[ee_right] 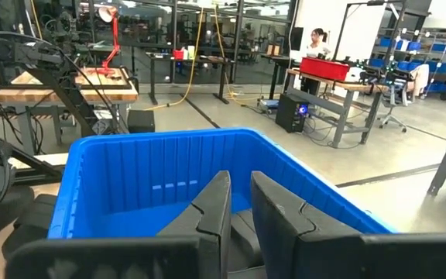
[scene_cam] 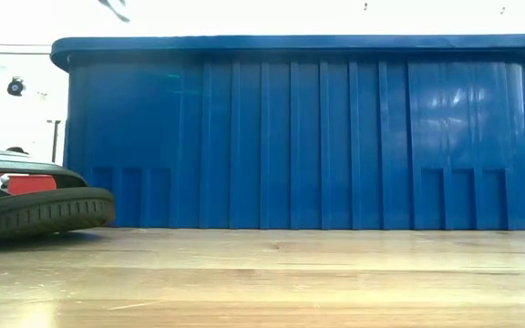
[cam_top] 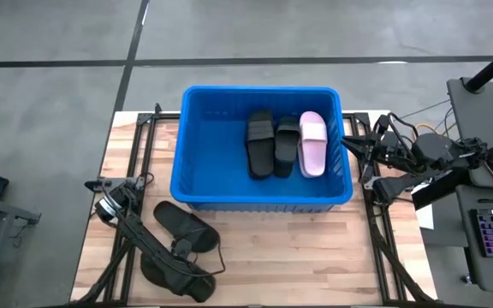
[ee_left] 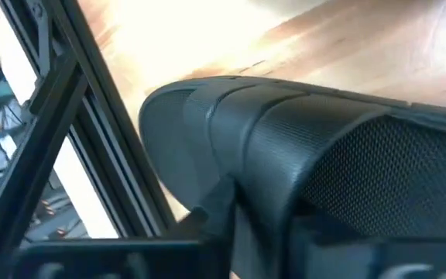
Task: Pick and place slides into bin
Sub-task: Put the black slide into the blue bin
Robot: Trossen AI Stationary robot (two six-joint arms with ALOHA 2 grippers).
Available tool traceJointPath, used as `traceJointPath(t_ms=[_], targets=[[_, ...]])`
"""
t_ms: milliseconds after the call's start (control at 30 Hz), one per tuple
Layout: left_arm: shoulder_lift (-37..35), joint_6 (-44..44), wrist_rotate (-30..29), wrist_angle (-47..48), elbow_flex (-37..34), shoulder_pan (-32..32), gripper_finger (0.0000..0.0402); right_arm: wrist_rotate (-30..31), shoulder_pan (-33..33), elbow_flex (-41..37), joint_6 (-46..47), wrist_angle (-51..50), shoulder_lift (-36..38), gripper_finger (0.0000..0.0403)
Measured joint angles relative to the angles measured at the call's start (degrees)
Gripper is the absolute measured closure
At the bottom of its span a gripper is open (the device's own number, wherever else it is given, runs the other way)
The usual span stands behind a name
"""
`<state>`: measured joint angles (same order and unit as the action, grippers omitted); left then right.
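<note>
Near the front-left corner of the wooden surface (cam_top: 315, 248), just in front of the bin's front wall, lies one of the two matte black rubber slide sandals (cam_top: 187, 228) not yet binned. You should expect it to be light and flexible: the sole will bend if you lift it by one end, while the wide strap looks the firmest, most pinchable part. Its pebbled rubber should give grip rather than slip, and nothing about it seems fragile. In the left wrist view the textured strap fills the frame, arched over the footbed.

The left gripper (cam_top: 181, 250) sits at that sandal, and its fingers look clamped on the strap, though the pinch itself is partly hidden.

Behind it, the large bright blue rectangular plastic bin (cam_top: 197, 197) stands at the middle of the surface and holds two black slides (cam_top: 260, 144) (cam_top: 287, 140) and a pale pink one (cam_top: 312, 144), side by side. The right gripper (ee_right: 240, 209) waits over the bin's right rim, fingers close together and holding nothing.
</note>
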<state>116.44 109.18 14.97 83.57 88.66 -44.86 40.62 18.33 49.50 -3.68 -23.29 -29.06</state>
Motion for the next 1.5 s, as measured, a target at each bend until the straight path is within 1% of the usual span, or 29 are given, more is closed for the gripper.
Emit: traceJointPath(t_ms=[33, 67, 233, 500, 600, 667, 800, 833, 933, 1033, 1100, 1167, 1267, 1333, 1433, 1500], targets=[[0.00, -0.56, 0.04, 0.05, 0.06, 0.00, 0.0378, 0.00, 0.01, 0.00, -0.01, 0.01, 0.00, 0.0359], [-0.03, -1.35, 0.08, 0.24, 0.18, 0.00, 0.0389, 0.00, 0.01, 0.00, -0.02, 0.02, 0.00, 0.0359], [-1.12, -5.82, -1.31, -0.49, 1.62, -0.05, 0.0393, 0.00, 0.00, 0.00, -0.35, 0.00, 0.00, 0.0359], [-6.24, -15.83, -9.26, -2.04, 7.71, 0.33, 0.0400, 0.00, 0.00, -0.01, -0.92, 0.00, 0.04, 0.0359], [-9.18, -19.65, -12.92, -5.68, 10.57, 0.47, 0.0400, 0.00, 0.02, 0.00, -1.00, 0.00, 0.04, 0.0359], [-11.14, -20.64, -15.16, -7.32, 12.27, 1.01, 0.0401, 0.00, 0.02, -0.02, -1.14, 0.00, 0.04, 0.0359], [-14.38, -24.26, -23.25, -11.28, 14.79, 2.79, 0.0401, 0.01, 0.01, -0.01, -1.31, 0.00, 0.04, 0.0359], [-15.31, -25.35, -26.34, -12.16, 15.14, 3.45, 0.0401, 0.00, 0.02, 0.00, -1.31, 0.00, 0.04, 0.0359], [-17.80, -30.02, -38.17, -14.93, 15.71, 5.60, 0.0401, 0.00, 0.01, -0.02, -1.17, 0.00, 0.04, 0.0359], [-19.90, -38.10, -49.66, -21.17, 15.74, 8.23, 0.0401, 0.00, 0.00, 0.00, -0.62, 0.00, 0.04, 0.0359], [-21.15, -47.61, -54.98, -26.40, 15.74, 10.10, 0.0401, 0.00, 0.00, 0.00, -0.58, 0.00, 0.04, 0.0359], [-22.30, -58.10, -57.43, -32.47, 15.74, 12.24, 0.0401, 0.00, 0.02, -0.02, -0.48, 0.00, 0.04, 0.0359], [-23.45, -73.11, -58.63, -40.04, 15.74, 15.98, 0.0401, 0.00, 0.02, -0.02, -0.44, 0.00, 0.04, 0.0359], [-23.71, -81.47, -59.49, -43.59, 15.74, 18.94, 0.0401, 0.00, 0.02, -0.02, -0.10, 0.04, 0.02, 0.0359], [-23.71, -89.14, -63.17, -46.98, 15.74, 23.57, 0.0401, 0.00, 0.00, -0.02, 1.94, 0.23, 0.02, 0.0359], [-23.71, -91.30, -64.75, -47.60, 15.74, 26.73, 0.0401, 0.00, 0.02, -0.02, 3.82, 0.71, 0.02, 0.0359]])
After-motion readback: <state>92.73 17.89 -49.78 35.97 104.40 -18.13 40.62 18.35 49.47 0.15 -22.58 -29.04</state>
